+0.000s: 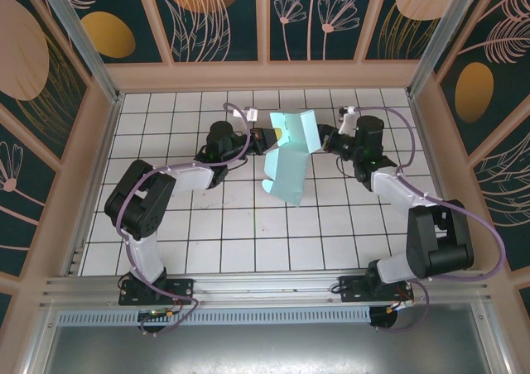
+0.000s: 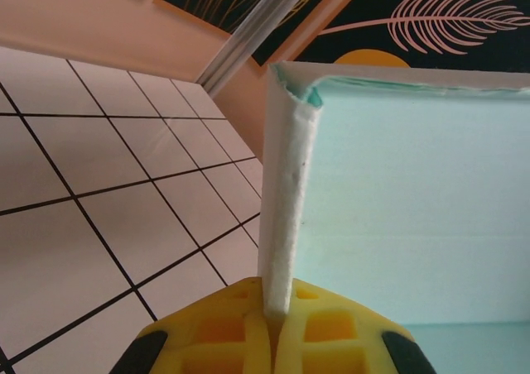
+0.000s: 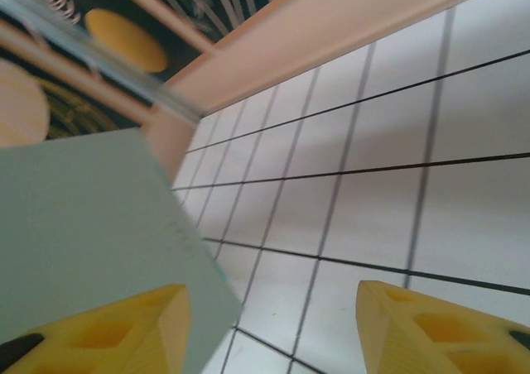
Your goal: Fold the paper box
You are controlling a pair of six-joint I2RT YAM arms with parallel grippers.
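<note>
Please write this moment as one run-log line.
task: fold paper box, unfinished | left gripper: jaws shut on a folded box edge | right gripper: jaws open, not clamped on box

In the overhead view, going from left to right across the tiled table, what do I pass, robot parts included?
left arm's elbow → left gripper → paper box → right gripper → right arm's elbow
</note>
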